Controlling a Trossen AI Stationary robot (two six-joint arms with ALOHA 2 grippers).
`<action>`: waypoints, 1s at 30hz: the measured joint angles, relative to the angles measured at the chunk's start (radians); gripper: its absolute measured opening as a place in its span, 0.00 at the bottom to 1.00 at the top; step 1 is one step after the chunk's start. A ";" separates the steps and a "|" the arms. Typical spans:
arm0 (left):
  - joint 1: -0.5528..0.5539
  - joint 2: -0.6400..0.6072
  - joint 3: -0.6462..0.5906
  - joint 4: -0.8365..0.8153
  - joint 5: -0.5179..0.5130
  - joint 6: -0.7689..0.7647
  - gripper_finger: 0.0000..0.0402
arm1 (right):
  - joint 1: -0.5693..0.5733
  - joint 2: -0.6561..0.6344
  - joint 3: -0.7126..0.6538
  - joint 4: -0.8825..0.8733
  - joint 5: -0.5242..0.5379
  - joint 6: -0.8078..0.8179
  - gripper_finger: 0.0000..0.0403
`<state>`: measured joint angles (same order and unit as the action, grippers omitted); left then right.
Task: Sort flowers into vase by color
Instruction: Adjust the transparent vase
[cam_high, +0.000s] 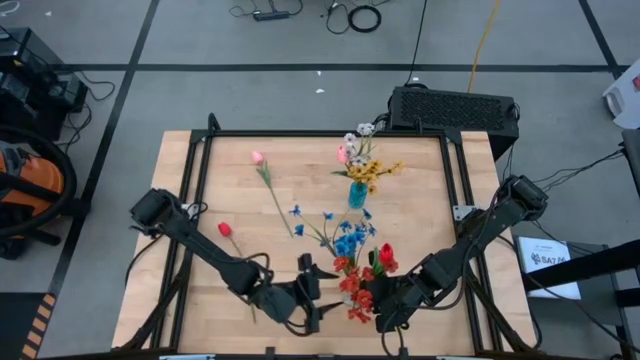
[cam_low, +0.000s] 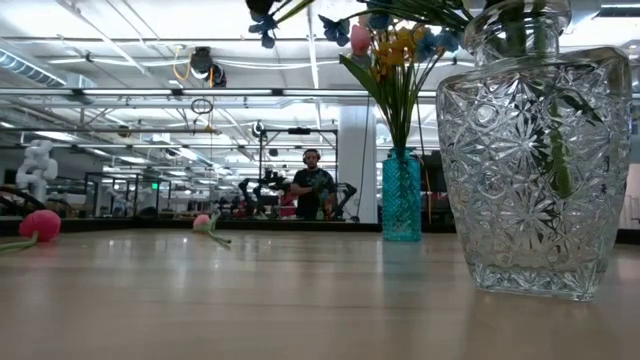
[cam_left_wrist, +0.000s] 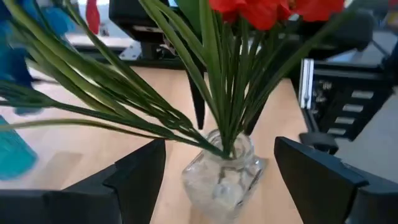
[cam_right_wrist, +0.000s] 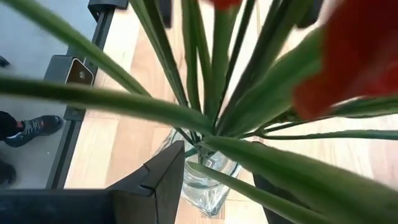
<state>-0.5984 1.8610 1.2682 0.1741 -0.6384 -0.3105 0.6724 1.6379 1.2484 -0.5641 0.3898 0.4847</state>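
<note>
Around your light wooden table (cam_high: 420, 215) you have a grey floor (cam_high: 300, 100) crossed by dark tape lines, with a black perforated box (cam_high: 452, 108) against the table's edge at about one o'clock, an orange-and-black vacuum (cam_high: 28, 185) out at nine o'clock, and loose cables (cam_high: 350, 14) lying at twelve o'clock. Look level across the tabletop and you see a large open hall with a white beamed ceiling (cam_low: 120, 50), long strip lights and a white column (cam_low: 357, 160). Far back near the middle of that hall, a person wearing headphones (cam_low: 311, 185) stands among dark equipment frames.
</note>
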 joint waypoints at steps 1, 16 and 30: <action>-0.001 0.014 0.016 -0.004 -0.001 -0.027 0.76 | 0.000 0.000 0.000 0.000 0.000 0.000 0.44; -0.073 0.242 0.243 -0.144 -0.080 -0.302 0.76 | 0.000 0.000 0.000 -0.024 0.000 -0.033 0.44; -0.010 0.300 0.246 -0.120 -0.066 -0.312 0.76 | -0.001 0.000 0.000 -0.021 0.003 -0.056 0.44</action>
<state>-0.6087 2.1609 1.5143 0.0543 -0.7042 -0.6224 0.6712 1.6379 1.2484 -0.5855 0.3923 0.4290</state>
